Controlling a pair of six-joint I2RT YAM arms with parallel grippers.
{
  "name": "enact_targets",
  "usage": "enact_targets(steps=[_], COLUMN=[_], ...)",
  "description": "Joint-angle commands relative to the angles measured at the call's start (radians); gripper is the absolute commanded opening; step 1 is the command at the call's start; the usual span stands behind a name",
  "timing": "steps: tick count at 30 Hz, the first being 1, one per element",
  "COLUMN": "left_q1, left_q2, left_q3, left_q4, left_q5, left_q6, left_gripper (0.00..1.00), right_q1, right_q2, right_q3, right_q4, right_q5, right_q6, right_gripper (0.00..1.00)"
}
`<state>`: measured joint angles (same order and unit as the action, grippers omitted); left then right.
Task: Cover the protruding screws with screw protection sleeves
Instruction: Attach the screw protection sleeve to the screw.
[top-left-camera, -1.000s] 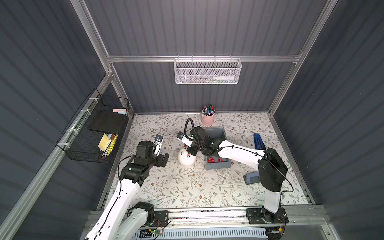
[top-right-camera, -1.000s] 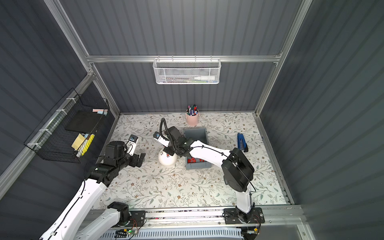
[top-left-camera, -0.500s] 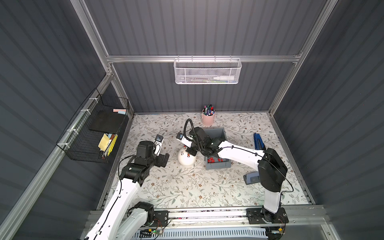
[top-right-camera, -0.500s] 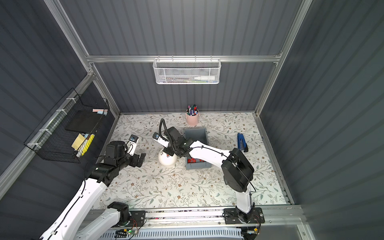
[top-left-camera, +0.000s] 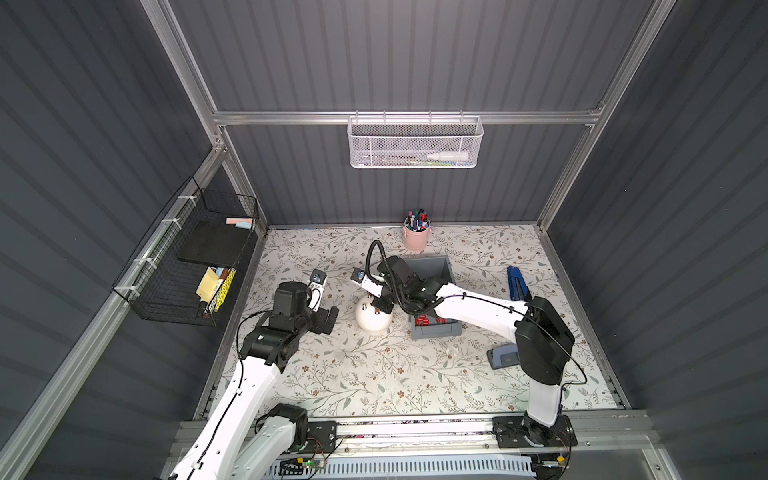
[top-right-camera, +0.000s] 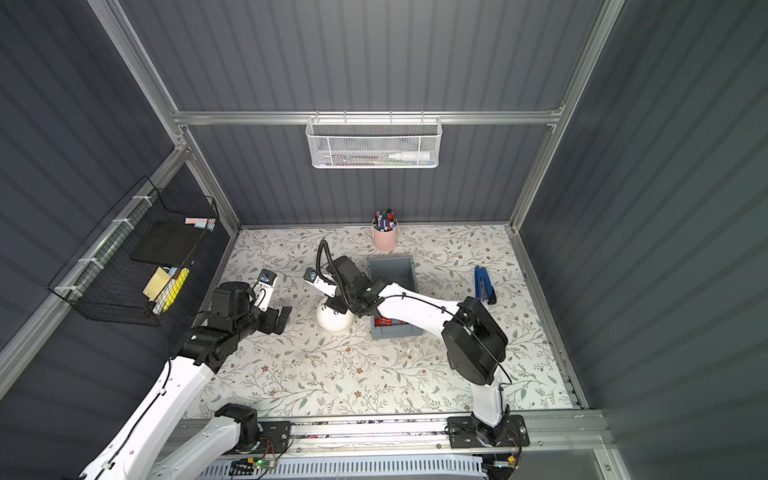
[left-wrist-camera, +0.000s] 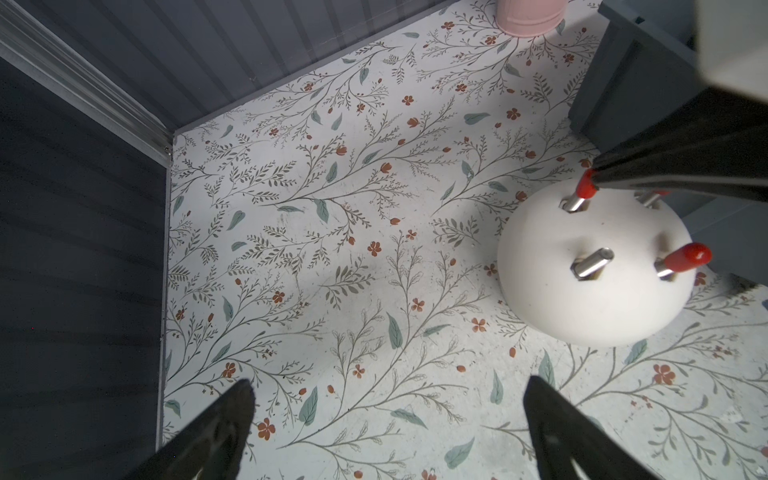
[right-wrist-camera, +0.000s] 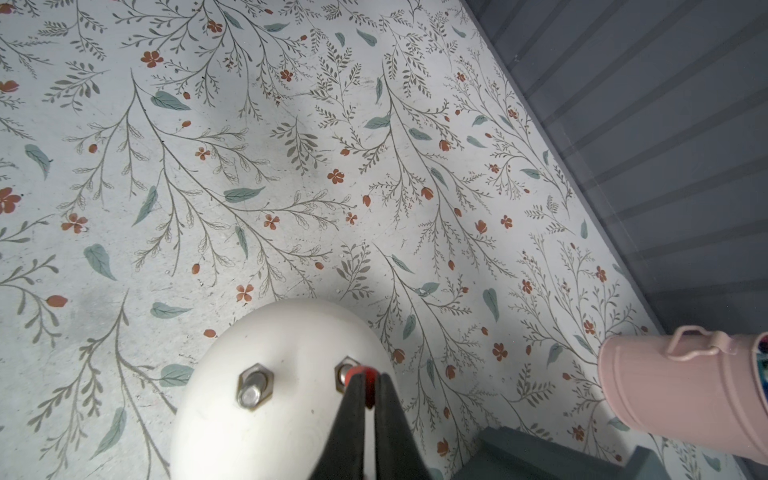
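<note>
In both top views the white dome (top-left-camera: 371, 322) (top-right-camera: 332, 323) is seen on the floral mat, and everything else is placed by it. The right gripper (top-left-camera: 381, 306) (top-right-camera: 337, 307) is lowered onto the dome's crown. The left gripper (top-left-camera: 330, 320) (top-right-camera: 283, 318) is held near the dome but apart from it, on the side away from the grey bin (top-left-camera: 436, 331) (top-right-camera: 392, 331). The bin is set just beside the dome, and spare sleeves (top-left-camera: 426, 320) (top-right-camera: 384, 321) are heaped in its end nearer the dome. A pink cup (top-left-camera: 415, 241) (top-right-camera: 384, 240) is stood well apart from the dome, by the back wall. In the left wrist view the left gripper (left-wrist-camera: 390, 382) is shown spread wide over bare mat, with nothing between its fingers (left-wrist-camera: 216, 432). Of the protruding screws (left-wrist-camera: 575, 203) on the dome (left-wrist-camera: 594, 307), one is tipped by a red sleeve (left-wrist-camera: 587, 189) that is pinched by the right gripper (left-wrist-camera: 598, 178). A bare screw (left-wrist-camera: 592, 264) is left uncovered, and a second sleeve (left-wrist-camera: 688, 257) is fitted over another. The fourth screw (left-wrist-camera: 648, 198) is mostly hidden, so whether it is capped cannot be told. In the right wrist view the right gripper (right-wrist-camera: 370, 384) is seen clamped on the red sleeve (right-wrist-camera: 366, 372), which is seated on a screw at the dome's (right-wrist-camera: 270, 415) crown, just beside the bare screw (right-wrist-camera: 252, 390).
</note>
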<state>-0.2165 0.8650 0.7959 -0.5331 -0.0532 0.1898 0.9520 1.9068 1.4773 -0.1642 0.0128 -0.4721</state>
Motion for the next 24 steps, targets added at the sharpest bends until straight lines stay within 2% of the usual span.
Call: enact_targets(steps=[1, 5, 11, 15, 18, 24], left_q1=[-0.004, -0.006, -0.006, -0.006, -0.006, -0.006], left_q2=[0.001, 0.001, -0.001, 0.003, 0.012, 0.119], left_q3=[-0.005, -0.006, -0.005, -0.005, -0.004, 0.038], left_q4=[-0.021, -0.021, -0.021, -0.023, -0.021, -0.049], left_q5=[0.010, 0.009, 0.007, 0.006, 0.018, 0.210], left_q6=[-0.010, -0.012, -0.012, -0.008, -0.007, -0.045], left_gripper=[0.99, 1.00, 1.00, 0.99, 1.00, 0.99], right_q1=[0.010, 0.009, 0.002, -0.022, -0.068, -0.164], right_q2=[0.015, 0.009, -0.027, -0.087, -0.169, -0.360], right_q3=[-0.005, -0.008, 0.002, 0.019, 0.015, -0.116], right_q4=[-0.003, -0.003, 0.009, -0.003, -0.047, -0.218], right_q5=[0.009, -0.012, -0.043, -0.049, -0.037, 0.046], right_q6=[-0.009, -0.004, 0.047, 0.121, 0.235, 0.460], right_gripper=[0.13, 0.19, 0.45, 0.46, 0.44, 0.44])
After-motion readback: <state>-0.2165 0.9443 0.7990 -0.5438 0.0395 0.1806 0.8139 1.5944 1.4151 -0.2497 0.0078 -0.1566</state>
